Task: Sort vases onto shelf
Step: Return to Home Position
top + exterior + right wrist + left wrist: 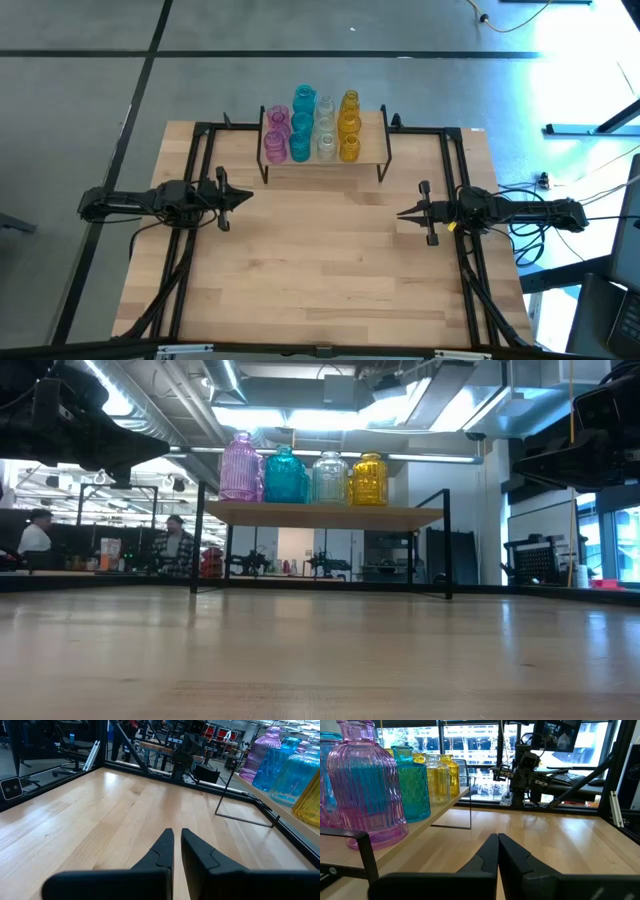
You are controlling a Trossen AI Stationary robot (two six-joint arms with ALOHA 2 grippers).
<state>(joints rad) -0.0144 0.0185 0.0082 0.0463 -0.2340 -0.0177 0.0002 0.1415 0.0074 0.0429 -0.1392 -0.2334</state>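
Task looks finished: all vases [312,125] sit on the shelf [372,155] at 12 o'clock of the table [320,270], sorted in colour columns of pink, teal, clear, amber. None left on the tabletop. Left gripper [245,196] at 9 o'clock and right gripper [402,213] at 3 o'clock, both clenched empty, parked well apart from the shelf

vases [312,127]: four colour rows on the shelf, running 12 to 6 o'clock in the high view
pink vases [276,133]: translucent pink, vertically ribbed
teal vases [302,122]: translucent teal-blue
clear vases [326,130]: colourless glass
amber vases [349,126]: amber-yellow
shelf [372,130]: light-wood board, thin black legs
table [320,270]: pale wood planks, black frame
arms: dark, near black
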